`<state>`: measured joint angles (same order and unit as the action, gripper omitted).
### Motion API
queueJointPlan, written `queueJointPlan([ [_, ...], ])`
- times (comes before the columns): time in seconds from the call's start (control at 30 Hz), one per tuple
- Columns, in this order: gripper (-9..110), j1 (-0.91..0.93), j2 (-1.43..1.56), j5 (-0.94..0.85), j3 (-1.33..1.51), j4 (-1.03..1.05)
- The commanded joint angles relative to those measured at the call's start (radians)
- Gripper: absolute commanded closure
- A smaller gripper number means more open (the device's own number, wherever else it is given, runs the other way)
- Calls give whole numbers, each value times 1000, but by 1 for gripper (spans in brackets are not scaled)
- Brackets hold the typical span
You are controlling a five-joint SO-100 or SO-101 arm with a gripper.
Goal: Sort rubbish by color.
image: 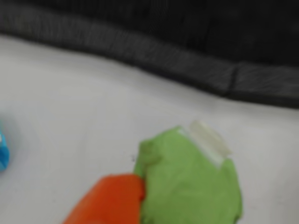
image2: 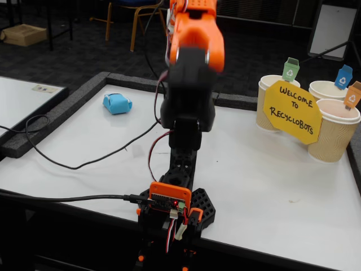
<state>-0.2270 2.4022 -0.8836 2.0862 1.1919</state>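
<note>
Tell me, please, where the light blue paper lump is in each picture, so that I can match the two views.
Wrist view: the light blue lump is only a sliver at the left edge, cut off by the frame, left of the green lump.
Fixed view: it lies on the white table at upper left, left of the arm.
Shared landmark: the dark raised border along the table's far edge.

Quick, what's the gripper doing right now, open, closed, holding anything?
Gripper: cannot be told. In the wrist view one orange finger touches the green paper lump; the other finger is out of sight, and the arm hides the gripper in the fixed view.
</note>
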Motion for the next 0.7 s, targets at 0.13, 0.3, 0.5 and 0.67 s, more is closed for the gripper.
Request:
queueJointPlan([
  [0.13,101,101,517,37,121,84],
  [0.3,101,121,594,158,147,101],
  [0.5,102,176,739,337,209,78],
  [0.67,102,230,833,420,267,91],
])
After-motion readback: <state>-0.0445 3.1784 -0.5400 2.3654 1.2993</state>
